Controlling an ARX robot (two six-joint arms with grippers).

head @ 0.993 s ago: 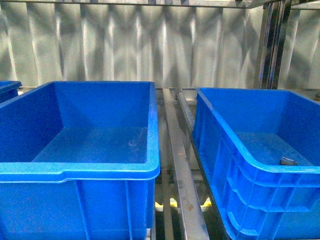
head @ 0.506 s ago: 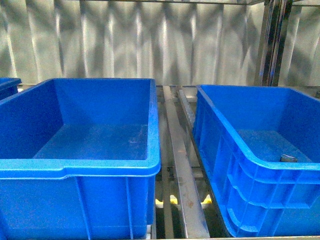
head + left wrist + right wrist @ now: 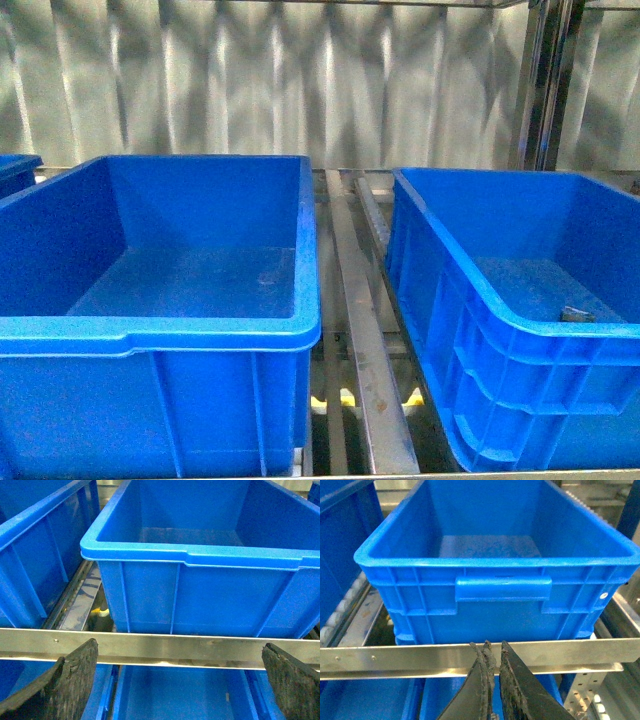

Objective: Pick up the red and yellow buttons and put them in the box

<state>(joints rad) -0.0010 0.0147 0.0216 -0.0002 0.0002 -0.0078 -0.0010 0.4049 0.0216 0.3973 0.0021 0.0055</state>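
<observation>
A: Far left first, quick.
B: Sliver of a third blue plastic crate (image 3: 15, 170), cut by the frame edge. Just beside it is the large blue plastic crate with a stepped front rim (image 3: 160, 335).

A: Middle?
B: Bare steel rack rails (image 3: 365, 370) run away from the camera between the two big crates. Small yellow bits (image 3: 330, 402) sit below them, too small to identify.

A: The box?
B: Deep blue plastic box with ribbed sides and a straight rim (image 3: 500, 330), right of the rails and apart from the stepped crate. There's a small grey object (image 3: 577, 314) on its floor, just past the near rim; can't tell what it is. Behind it all is a pleated grey curtain, with a steel upright post (image 3: 545, 90) at right rear.

A: Grippers?
B: Left gripper (image 3: 179, 646), wrist view: rough dark pads (image 3: 75, 675) spread wide with nothing between them. It faces the stepped crate across a steel crossbar (image 3: 150, 647). Right gripper (image 3: 494, 647): fingers drawn almost together with a hairline gap, gripping nothing, facing the box's handle side.
</observation>
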